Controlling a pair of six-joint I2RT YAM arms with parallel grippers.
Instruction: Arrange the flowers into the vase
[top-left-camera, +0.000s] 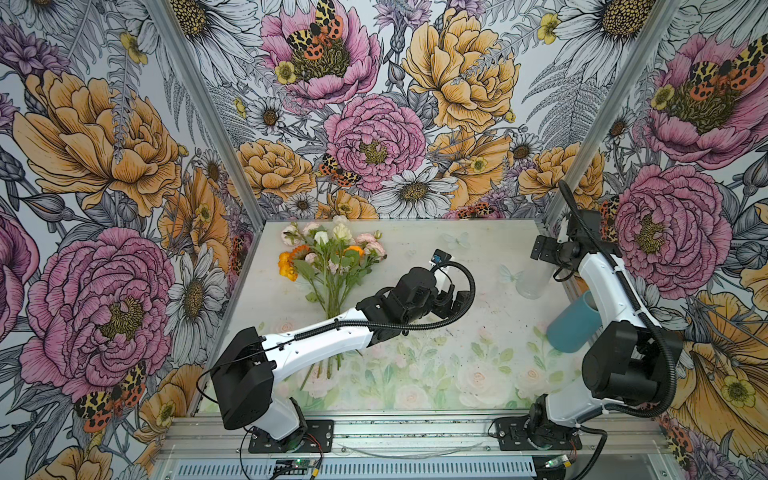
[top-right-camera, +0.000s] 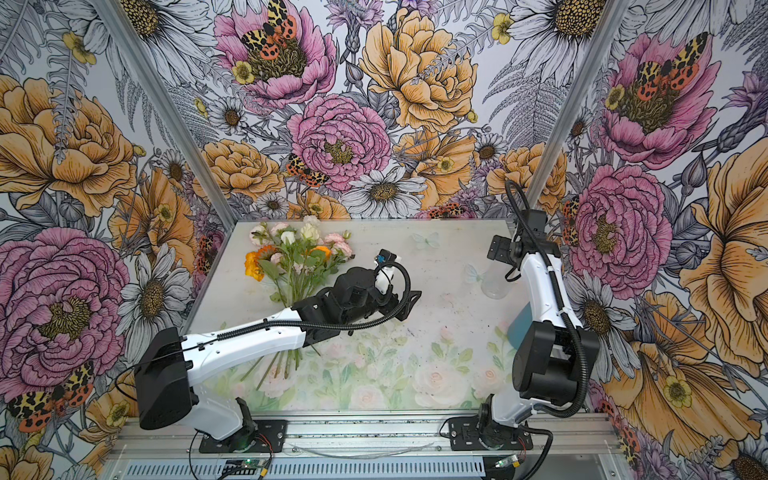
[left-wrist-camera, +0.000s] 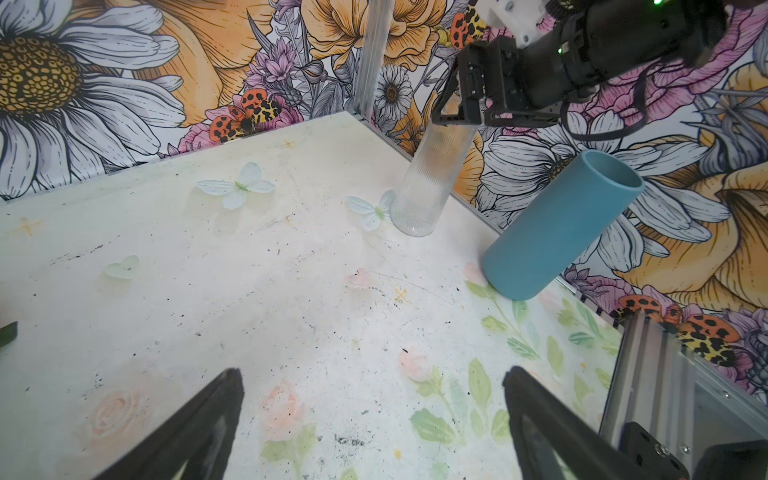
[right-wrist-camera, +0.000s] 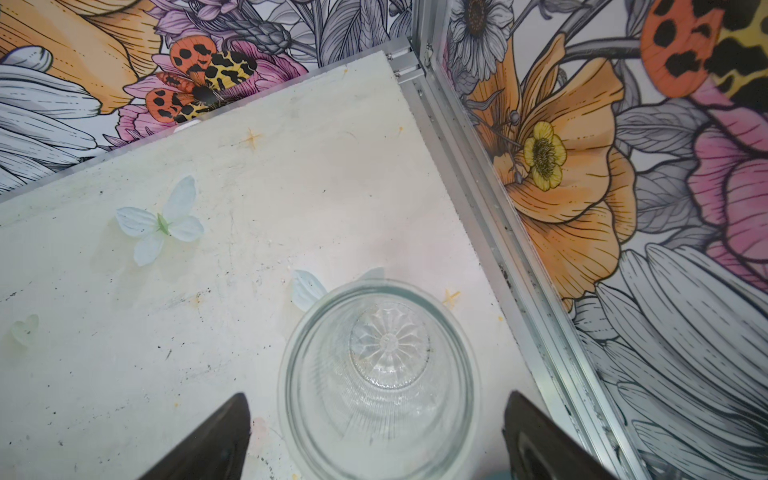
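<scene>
Flowers (top-left-camera: 332, 266) in grip: none, neither gripper is touching them.
Right gripper (right-wrist-camera: 376, 399): I am holding its jaws wide apart, straddling the glass vase (right-wrist-camera: 291, 374) rim.
Left gripper (left-wrist-camera: 372, 374): I am hovering it over the table (left-wrist-camera: 291, 270) middle, jaws wide apart, gripping nothing.
Glass vase: standing upright by the right wall.
Blue cylinder (left-wrist-camera: 557, 232): standing just beside it, nearer my base.
Flowers' place: lying bunched on the table's far left, stems running under my left forearm.

Enclosed robot test cell, lab type. Aluminium posts (top-left-camera: 203, 104) upper left and right, floral wall panels (top-left-camera: 83, 166), two arms (top-left-camera: 324, 340) bolted to rail (top-left-camera: 415, 432) at bottom, bare circuit board (top-left-camera: 291, 463) below.
</scene>
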